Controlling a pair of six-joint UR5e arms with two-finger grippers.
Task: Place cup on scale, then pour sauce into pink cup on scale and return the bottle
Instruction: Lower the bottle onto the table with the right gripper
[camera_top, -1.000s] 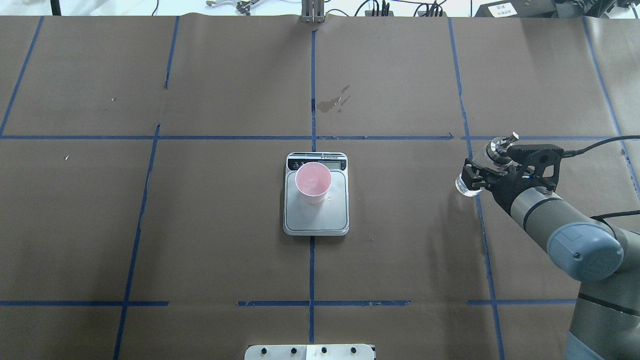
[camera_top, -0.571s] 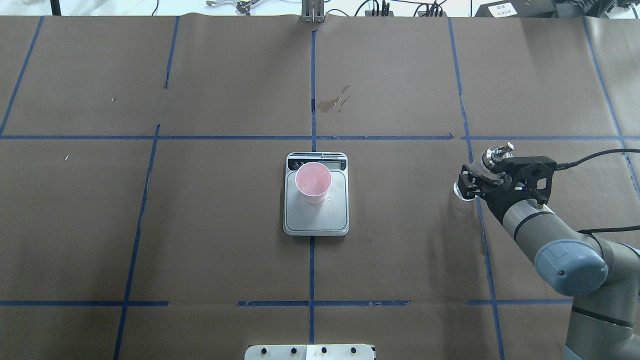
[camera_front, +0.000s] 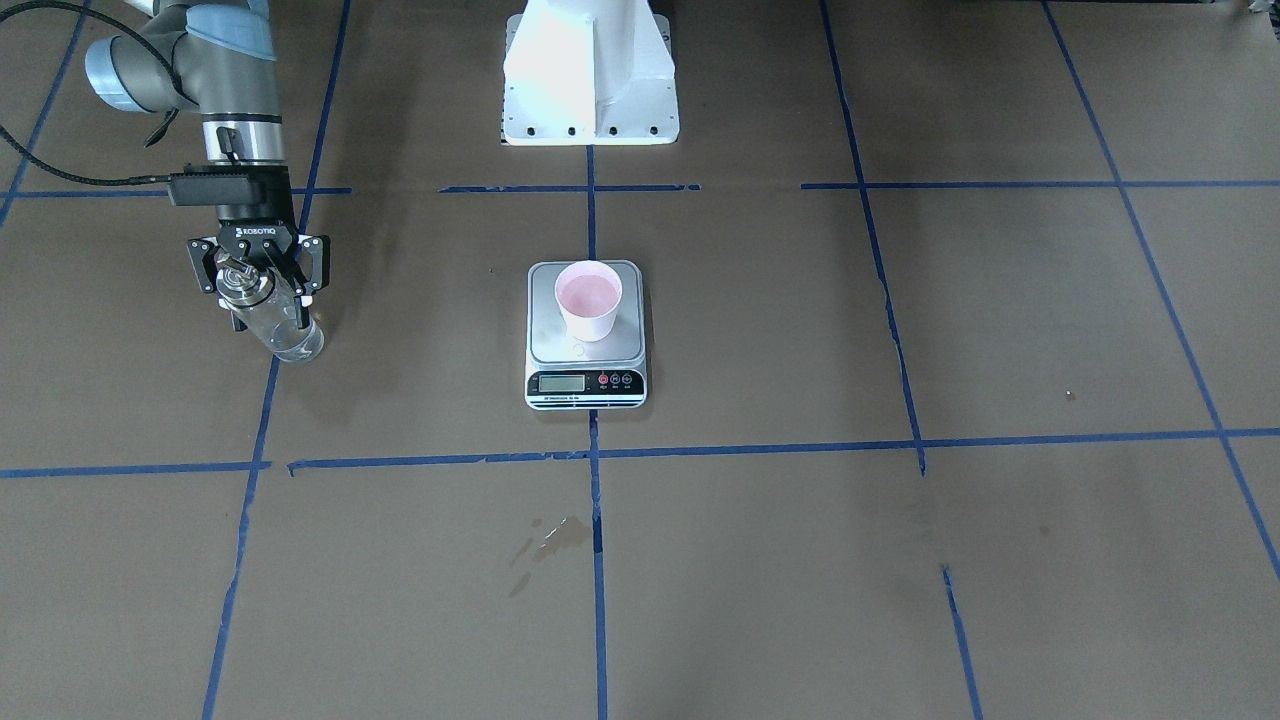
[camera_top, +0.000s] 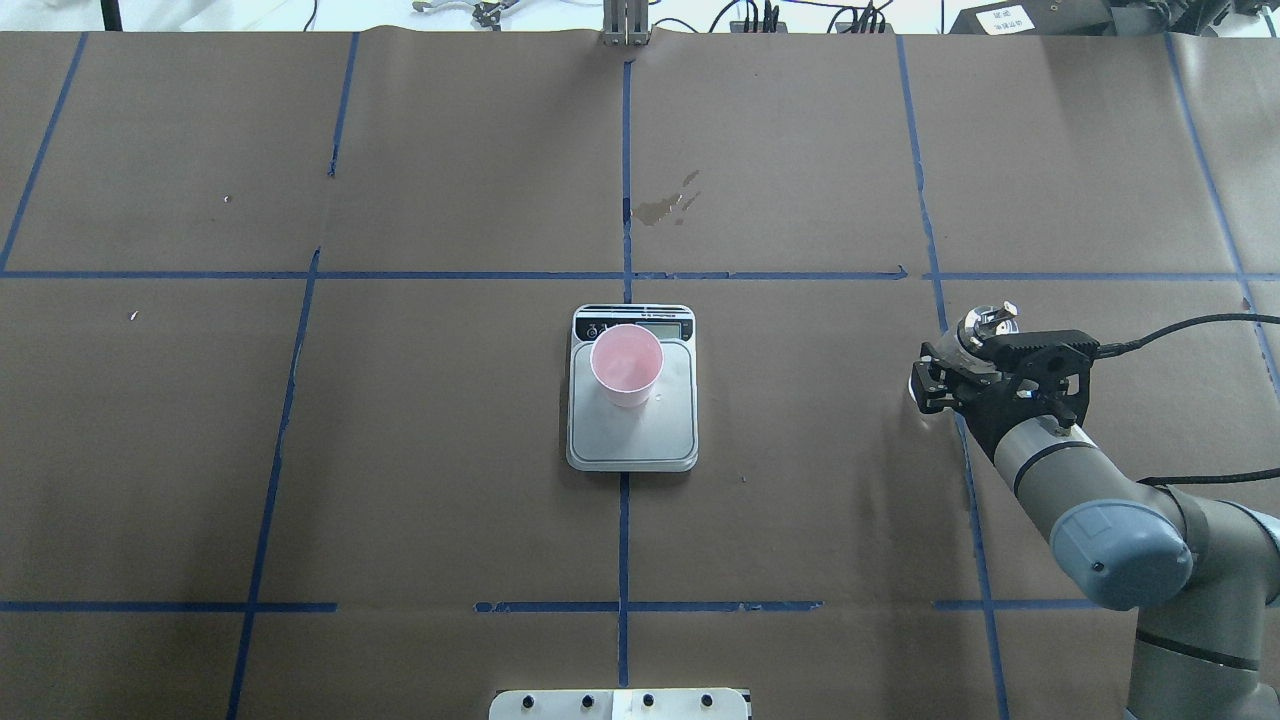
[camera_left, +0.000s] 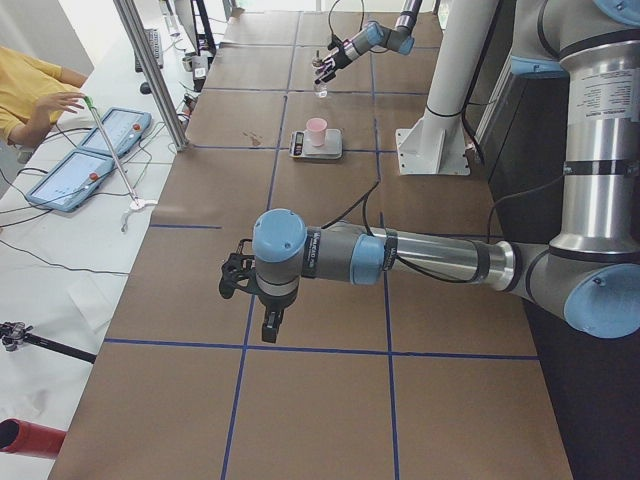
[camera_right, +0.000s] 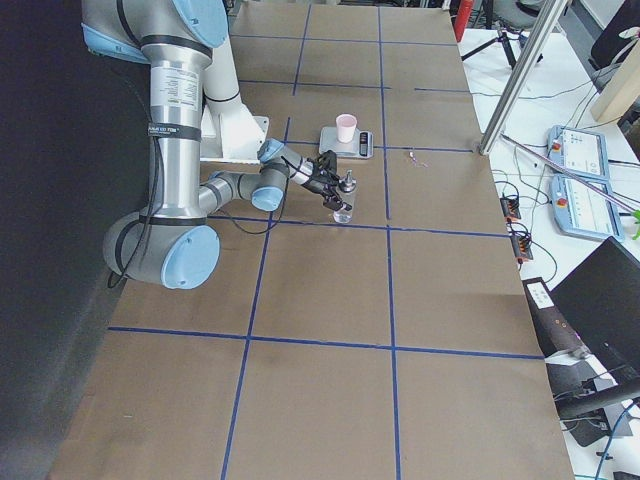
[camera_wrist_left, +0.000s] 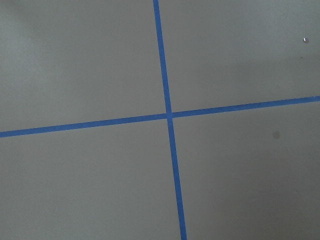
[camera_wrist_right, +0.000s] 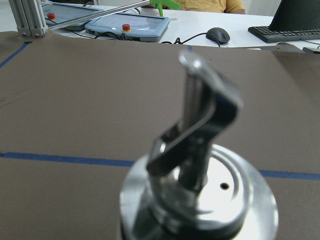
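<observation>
I find the cup (camera_top: 626, 362) on the scale (camera_top: 640, 435), nearer its display end. The bottle (camera_front: 283, 335) is well apart, toward the robot's right.

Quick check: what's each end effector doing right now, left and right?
Left end effector: holding nothing, hanging over the table.
Right end effector: closed on the small clear glass bottle with a silver spout cap.

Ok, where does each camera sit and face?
Front-facing: across the table, facing the base; right gripper holds bottle.
Overhead: behind robot, looking down; right arm.
Exterior left: table's left end; left arm near.
Exterior right: right end; right arm near.
Left wrist: down at tape; no body.
Right wrist: bottle's spout only.
Exteriors share cup on scale.
</observation>
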